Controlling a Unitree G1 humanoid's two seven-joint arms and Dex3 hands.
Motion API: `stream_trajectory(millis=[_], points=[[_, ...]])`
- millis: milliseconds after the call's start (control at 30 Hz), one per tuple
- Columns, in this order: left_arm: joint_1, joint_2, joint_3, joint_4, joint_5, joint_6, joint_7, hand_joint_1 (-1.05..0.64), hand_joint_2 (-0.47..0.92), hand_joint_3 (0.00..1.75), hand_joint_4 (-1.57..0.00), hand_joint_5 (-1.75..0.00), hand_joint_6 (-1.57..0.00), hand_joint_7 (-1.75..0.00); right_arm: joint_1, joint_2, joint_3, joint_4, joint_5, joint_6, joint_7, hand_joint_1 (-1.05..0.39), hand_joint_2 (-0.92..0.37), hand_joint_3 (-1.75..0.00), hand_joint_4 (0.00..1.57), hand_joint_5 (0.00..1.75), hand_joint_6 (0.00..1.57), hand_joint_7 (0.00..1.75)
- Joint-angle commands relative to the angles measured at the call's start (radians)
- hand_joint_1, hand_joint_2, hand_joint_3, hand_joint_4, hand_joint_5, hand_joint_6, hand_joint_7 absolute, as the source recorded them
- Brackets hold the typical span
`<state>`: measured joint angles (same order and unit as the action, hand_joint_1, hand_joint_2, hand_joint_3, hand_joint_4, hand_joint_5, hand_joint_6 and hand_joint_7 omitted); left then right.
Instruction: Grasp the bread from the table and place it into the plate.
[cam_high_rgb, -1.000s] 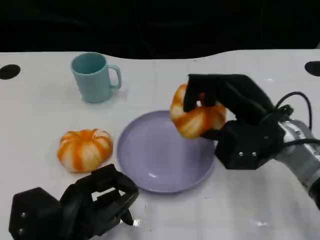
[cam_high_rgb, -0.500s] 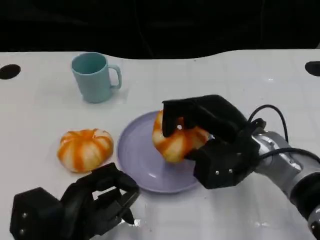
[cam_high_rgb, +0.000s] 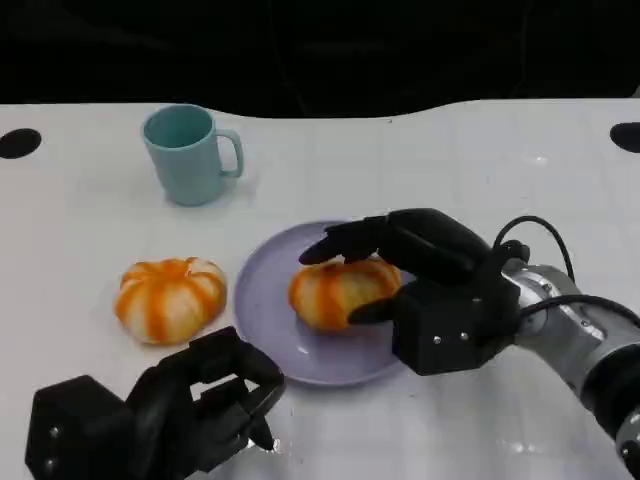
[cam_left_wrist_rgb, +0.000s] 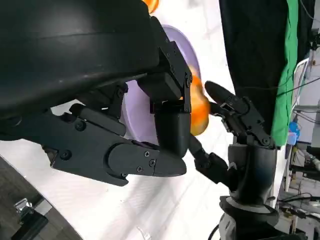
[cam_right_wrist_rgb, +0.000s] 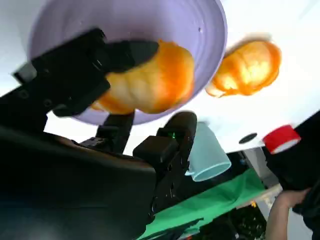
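Observation:
An orange-and-white striped bread (cam_high_rgb: 335, 292) lies inside the lavender plate (cam_high_rgb: 268, 300) at the table's middle. My right hand (cam_high_rgb: 425, 268) is opening to let it go, fingers laid over its top and thumb against its near side. The right wrist view shows the same bread (cam_right_wrist_rgb: 150, 82) between the fingers, low over the plate (cam_right_wrist_rgb: 200, 30). A second striped bread (cam_high_rgb: 168, 298) sits on the table left of the plate, apart from it. My left hand (cam_high_rgb: 160, 415) rests at the front left with fingers curled in and nothing in them. From the left wrist I see the plate (cam_left_wrist_rgb: 134, 107), the bread (cam_left_wrist_rgb: 201, 109) and my right hand (cam_left_wrist_rgb: 240, 120).
A teal mug (cam_high_rgb: 190, 153) stands upright at the back left, handle to the right. Black round holes (cam_high_rgb: 18, 142) mark the table's far corners. A person's hand (cam_right_wrist_rgb: 287, 210) shows beside the table in the right wrist view. White tabletop stretches right of the plate.
My right hand has carried the bread left and down, from above the plate's right rim into the plate. The left hand and the second bread have stayed put.

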<state>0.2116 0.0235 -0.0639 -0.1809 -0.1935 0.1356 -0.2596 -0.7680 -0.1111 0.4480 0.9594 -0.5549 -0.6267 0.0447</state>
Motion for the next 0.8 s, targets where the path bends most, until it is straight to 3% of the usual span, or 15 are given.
stream_trajectory(millis=[33, 433, 600, 800], points=[[0.011, 0.01, 0.007, -0.012, -0.002, -0.003, 0.005, -0.5, 0.91, 0.31, -0.72, -1.75, -0.73, -1.39, -0.018, -0.038, 0.014, -0.029, -0.01, 0.004, 0.049, -0.6, -0.92, -0.22, 0.16, 0.36, 0.36, 0.0], [0.01, 0.005, 0.008, -0.019, -0.004, 0.011, 0.015, -0.5, 0.91, 0.3, -0.74, -1.75, -0.74, -1.4, 0.046, -0.104, -0.015, -0.218, 0.054, 0.077, 0.251, -0.68, -0.92, -0.24, 0.0, 0.31, 0.24, 0.0], [0.013, 0.006, 0.007, -0.026, -0.007, 0.014, 0.015, -0.49, 0.91, 0.31, -0.74, -1.75, -0.74, -1.39, 0.107, -0.142, -0.045, -0.324, 0.087, 0.1, 0.272, -0.66, -0.92, -0.25, 0.04, 0.34, 0.26, 0.01], [0.013, 0.007, 0.008, -0.025, -0.01, 0.017, 0.014, -0.49, 0.91, 0.31, -0.74, -1.75, -0.74, -1.39, 0.205, -0.198, -0.092, -0.433, 0.121, 0.064, 0.245, -0.6, -0.92, -0.16, 0.16, 0.42, 0.35, 0.05]])
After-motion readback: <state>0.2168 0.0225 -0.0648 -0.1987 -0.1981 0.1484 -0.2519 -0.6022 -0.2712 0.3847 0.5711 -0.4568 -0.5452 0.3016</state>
